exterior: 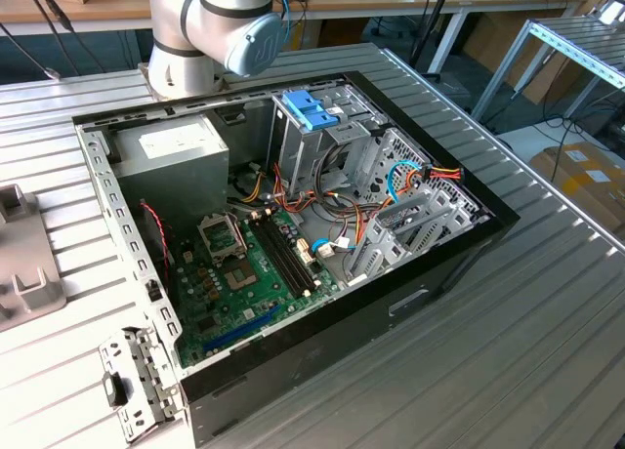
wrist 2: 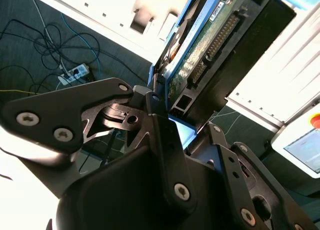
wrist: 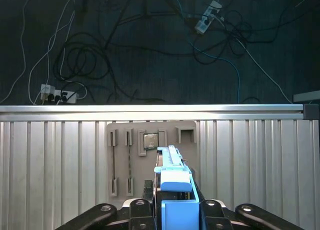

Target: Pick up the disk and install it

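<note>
In both wrist views my gripper (wrist 2: pixel 172 115) (wrist: pixel 175 210) is shut on the disk, which stands on edge between the black fingers (wrist 2: pixel 167 140). In the second wrist view the disk (wrist 2: pixel 210 35) shows its green circuit-board side and a light-blue side rail. In the first wrist view the disk (wrist: pixel 175 182) shows as a light-blue rail and end piece, raised above a grey holder plate (wrist: pixel 150 155) on the ribbed table. The open computer case (exterior: pixel 459 254) lies on the table in the exterior view, with a metal drive cage (exterior: pixel 337 137) at its far side.
A blue tab piece (exterior: pixel 311 107) sits atop the cage. A grey power-supply box (exterior: pixel 176 156), the green motherboard (exterior: pixel 254 273) and loose cables fill the case. The arm's base (exterior: pixel 210 34) stands behind it. The grey holder plate (exterior: pixel 20 264) lies at the exterior view's left. Floor cables (wrist: pixel 125 45) lie beyond the table edge.
</note>
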You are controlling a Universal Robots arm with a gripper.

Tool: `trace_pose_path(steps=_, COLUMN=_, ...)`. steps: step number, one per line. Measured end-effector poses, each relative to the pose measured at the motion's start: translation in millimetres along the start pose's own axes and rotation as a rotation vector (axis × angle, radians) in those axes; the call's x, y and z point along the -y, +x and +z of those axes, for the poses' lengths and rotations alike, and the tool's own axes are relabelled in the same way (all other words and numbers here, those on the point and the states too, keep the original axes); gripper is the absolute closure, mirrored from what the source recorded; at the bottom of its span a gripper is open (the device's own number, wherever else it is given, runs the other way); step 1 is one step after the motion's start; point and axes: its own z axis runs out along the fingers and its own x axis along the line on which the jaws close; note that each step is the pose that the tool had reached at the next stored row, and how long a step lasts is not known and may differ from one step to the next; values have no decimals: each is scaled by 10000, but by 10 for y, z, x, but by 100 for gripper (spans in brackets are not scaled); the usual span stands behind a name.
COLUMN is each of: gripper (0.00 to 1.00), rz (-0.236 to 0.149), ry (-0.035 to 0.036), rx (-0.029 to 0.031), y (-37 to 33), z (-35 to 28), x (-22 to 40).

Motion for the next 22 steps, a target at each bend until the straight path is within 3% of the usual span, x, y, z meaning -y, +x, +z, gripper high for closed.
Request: trace_pose_path(steps=22, gripper=63, rz=0, ry=0, rx=-3, y=88, z=-1, x=5)
